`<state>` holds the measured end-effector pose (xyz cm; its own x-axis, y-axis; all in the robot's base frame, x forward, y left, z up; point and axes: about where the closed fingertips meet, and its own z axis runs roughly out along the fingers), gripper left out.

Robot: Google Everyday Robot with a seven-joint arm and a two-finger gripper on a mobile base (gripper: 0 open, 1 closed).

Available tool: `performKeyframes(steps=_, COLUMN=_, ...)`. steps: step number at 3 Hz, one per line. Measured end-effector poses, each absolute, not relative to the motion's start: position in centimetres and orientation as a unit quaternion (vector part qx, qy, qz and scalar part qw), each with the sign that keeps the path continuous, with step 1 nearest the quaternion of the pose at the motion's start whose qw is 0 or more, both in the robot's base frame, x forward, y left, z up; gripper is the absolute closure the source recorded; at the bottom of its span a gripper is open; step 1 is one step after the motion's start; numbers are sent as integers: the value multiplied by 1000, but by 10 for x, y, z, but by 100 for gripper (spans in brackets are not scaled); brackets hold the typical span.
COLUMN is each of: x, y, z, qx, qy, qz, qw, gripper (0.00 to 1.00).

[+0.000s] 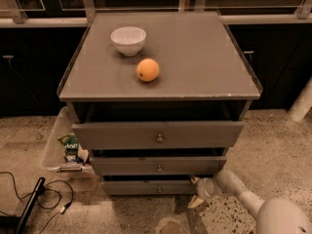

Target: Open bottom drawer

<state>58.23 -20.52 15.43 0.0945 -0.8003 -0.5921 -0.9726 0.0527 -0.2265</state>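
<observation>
The grey cabinet has three drawer fronts, each with a small round knob. The bottom drawer [146, 187] is the narrowest and lowest, just above the floor, with its knob [159, 189] at the middle. It stands out slightly, less than the two drawers above it. My gripper [197, 191] is at the right end of the bottom drawer front, low near the floor, its pale fingers [197, 202] pointing left toward that corner. The white arm [253, 204] comes in from the lower right.
A white bowl [128, 39] and an orange [147, 69] sit on the cabinet top [195, 57]. A clear bin [61, 145] with packets stands at the cabinet's left. Black cables [39, 194] lie on the speckled floor at lower left. Dark cabinets line the back.
</observation>
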Motion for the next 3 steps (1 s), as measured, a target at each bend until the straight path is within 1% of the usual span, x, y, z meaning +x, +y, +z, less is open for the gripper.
performKeyframes(steps=1, x=571, y=-212, z=152, qx=-671, qy=663, qz=141, qw=302, gripper=42)
performKeyframes(steps=2, x=571, y=-212, z=160, qx=-671, qy=663, qz=141, qw=302, gripper=65)
performKeyframes(steps=3, x=572, y=-212, z=164, qx=-671, qy=663, qz=141, qw=302, gripper=72)
